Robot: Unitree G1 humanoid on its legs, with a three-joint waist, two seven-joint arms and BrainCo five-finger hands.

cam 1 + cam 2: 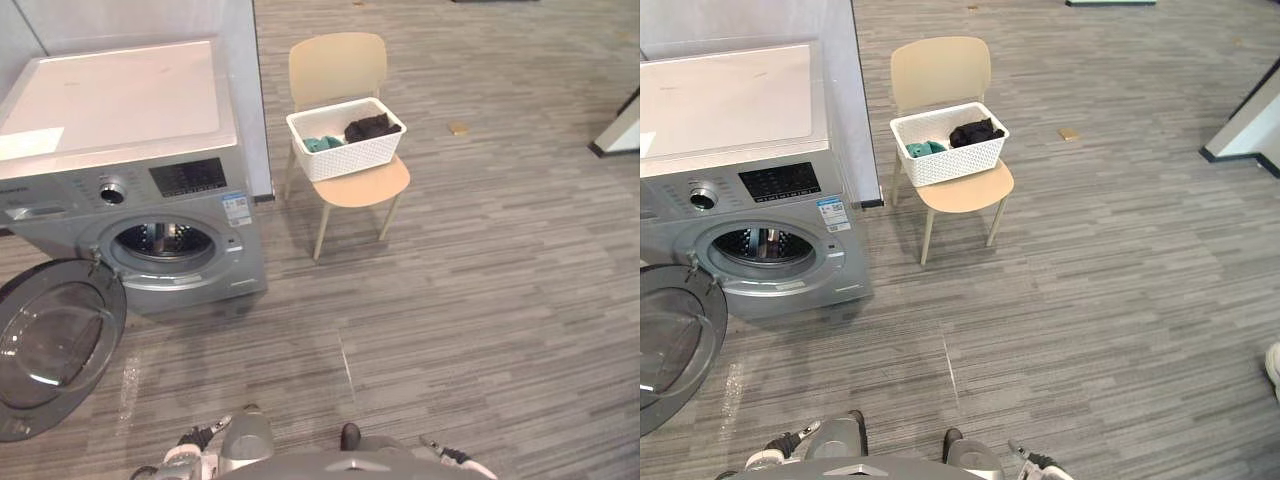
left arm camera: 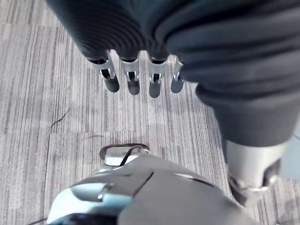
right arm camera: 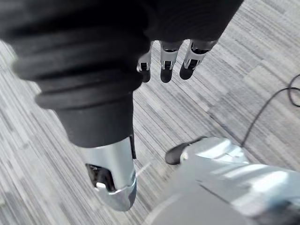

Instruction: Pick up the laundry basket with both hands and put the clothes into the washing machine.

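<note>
You see the white perforated plastic laundry basket (image 1: 352, 158) on the seat of the beige chair (image 1: 337, 66) at 12 o'clock, with a teal garment (image 1: 322, 144) and a black garment (image 1: 370, 127) inside. The silver-grey washing machine (image 1: 135, 170) stands at 10 o'clock, its round door (image 1: 55, 345) open. Your left hand (image 2: 133, 77) and right hand (image 3: 166, 63) hang over the grey floor (image 1: 480, 300), fingers straight, holding nothing.

Perforated white plastic laundry basket (image 1: 350, 150), glossy grey washing machine (image 1: 140, 190), matt beige chair (image 1: 338, 70)

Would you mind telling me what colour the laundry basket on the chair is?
The laundry basket is white; it shows best in the left eye view.
</note>
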